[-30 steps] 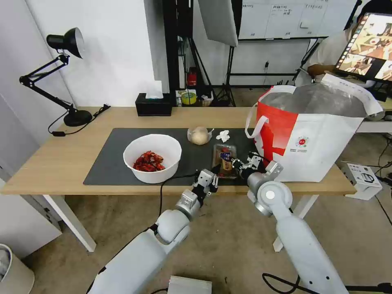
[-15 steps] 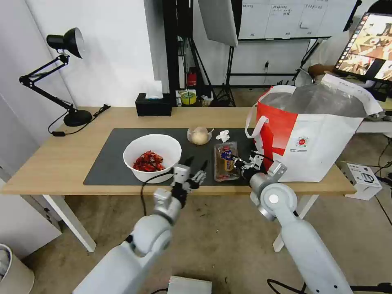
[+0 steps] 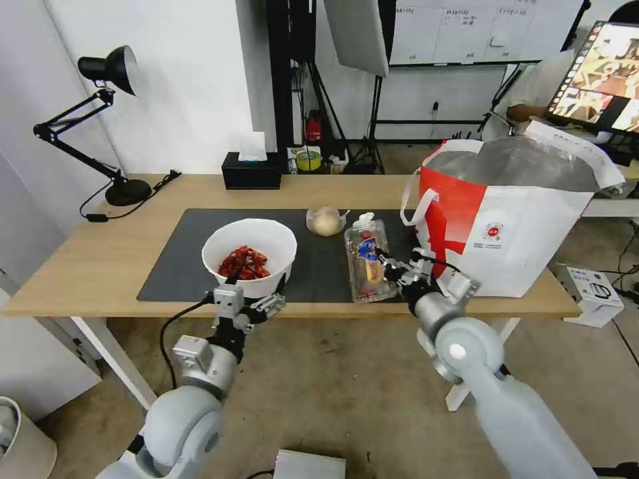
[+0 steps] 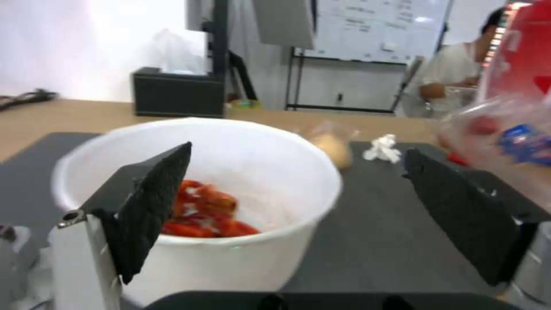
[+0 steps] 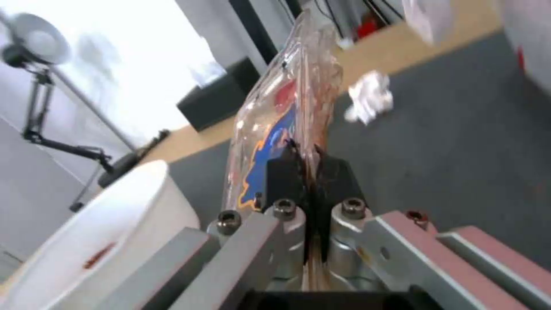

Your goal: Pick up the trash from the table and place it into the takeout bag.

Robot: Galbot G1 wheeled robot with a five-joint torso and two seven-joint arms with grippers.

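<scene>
The white bowl [image 3: 249, 247] of red shells stands on the dark mat [image 3: 174, 269] of the table [image 3: 93, 266]. My left gripper [image 3: 258, 281] is open just in front of the bowl, near the table's front edge; the left wrist view shows the bowl [image 4: 230, 241] between its fingers [image 4: 152, 202]. My right gripper [image 3: 388, 262] is shut on the edge of the clear clamshell box [image 3: 363, 259], which is tilted up off the mat beside the takeout bag [image 3: 516, 226]. In the right wrist view the jaws grip the box [image 5: 275, 107]. The bagged beige lump [image 3: 325, 220] and the tissue [image 4: 383, 147] lie behind.
A black tissue box [image 3: 251, 171] and a black desk lamp [image 3: 110, 133] stand along the table's far edge. The takeout bag fills the table's right end, its top open. A white bin [image 3: 20, 439] is on the floor at the left.
My left arm has swung left from the middle of the table's front to the bowl, its gripper open. The right gripper has lifted and tilted the clamshell box off the mat.
</scene>
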